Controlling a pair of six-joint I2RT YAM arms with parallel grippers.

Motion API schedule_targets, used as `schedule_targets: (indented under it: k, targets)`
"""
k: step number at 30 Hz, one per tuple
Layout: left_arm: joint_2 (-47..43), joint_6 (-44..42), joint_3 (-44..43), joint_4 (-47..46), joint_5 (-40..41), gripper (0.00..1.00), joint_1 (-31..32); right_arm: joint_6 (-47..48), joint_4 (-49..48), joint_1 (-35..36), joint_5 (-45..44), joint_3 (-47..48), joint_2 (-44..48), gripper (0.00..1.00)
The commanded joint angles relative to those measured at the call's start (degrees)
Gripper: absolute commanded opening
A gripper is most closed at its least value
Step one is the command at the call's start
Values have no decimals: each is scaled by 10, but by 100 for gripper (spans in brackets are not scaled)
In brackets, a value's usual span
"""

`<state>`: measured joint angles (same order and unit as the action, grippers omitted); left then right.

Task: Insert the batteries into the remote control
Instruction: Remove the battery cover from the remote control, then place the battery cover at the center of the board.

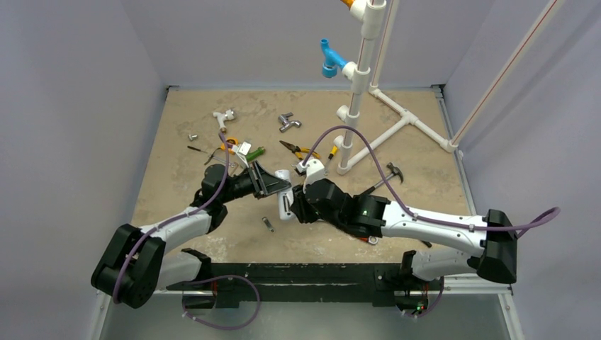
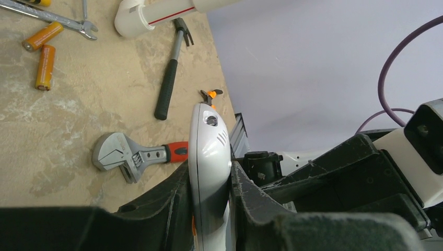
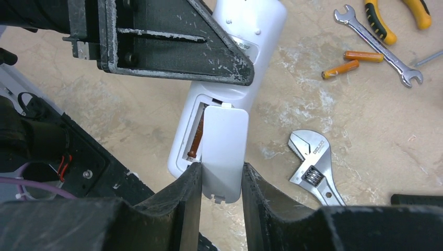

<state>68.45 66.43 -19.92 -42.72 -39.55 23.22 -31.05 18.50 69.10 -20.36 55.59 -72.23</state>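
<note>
Left pincer (image 2: pixel 209 180) clamped on remote control (image 3: pixel 256 23). Right pincer (image 3: pixel 220 175) nips cover (image 3: pixel 224 138) at its compartment. Advise squaring the cover and checking the batteries (image 3: pixel 340 68) lying on the table.

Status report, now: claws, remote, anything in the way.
Left claw shut on remote. Right claw shut on cover, partly over open compartment. Two batteries loose on table.

remote control (image 3: pixel 256 26): top end cut by frame edge | cover (image 3: pixel 223 146): hides most of compartment (image 3: pixel 192 117) | pliers (image 3: pixel 380 26): jaws cut off
</note>
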Motion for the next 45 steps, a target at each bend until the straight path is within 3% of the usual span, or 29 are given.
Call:
schedule_targets:
  k: [1,6,11,15,23,28,40,45]
  targets:
    - [-19,-29,-22,31,19,0,-1,3,-35,0,-27,-15,35,27]
    - [-55,-64,-27,139,68,0,-2,-6,-34,-19,-18,-28,41,26]
    - [-152,-136,-51,373,225,0,-2,-4,-29,-61,10,-35,13,27]
    - [-233,-157,-53,466,303,0,-3,15,-51,-80,27,-39,-38,29]
    - [-282,-162,-60,507,338,0,-7,37,-130,-74,108,-13,-196,33]
    - [-291,-162,-53,511,338,0,-8,42,-131,-74,128,-1,-247,34]
    - [-293,-163,-52,507,337,0,-11,45,-111,-78,84,10,-208,53]
    - [-297,-164,-54,505,338,0,-13,36,-79,-124,49,44,-205,55]
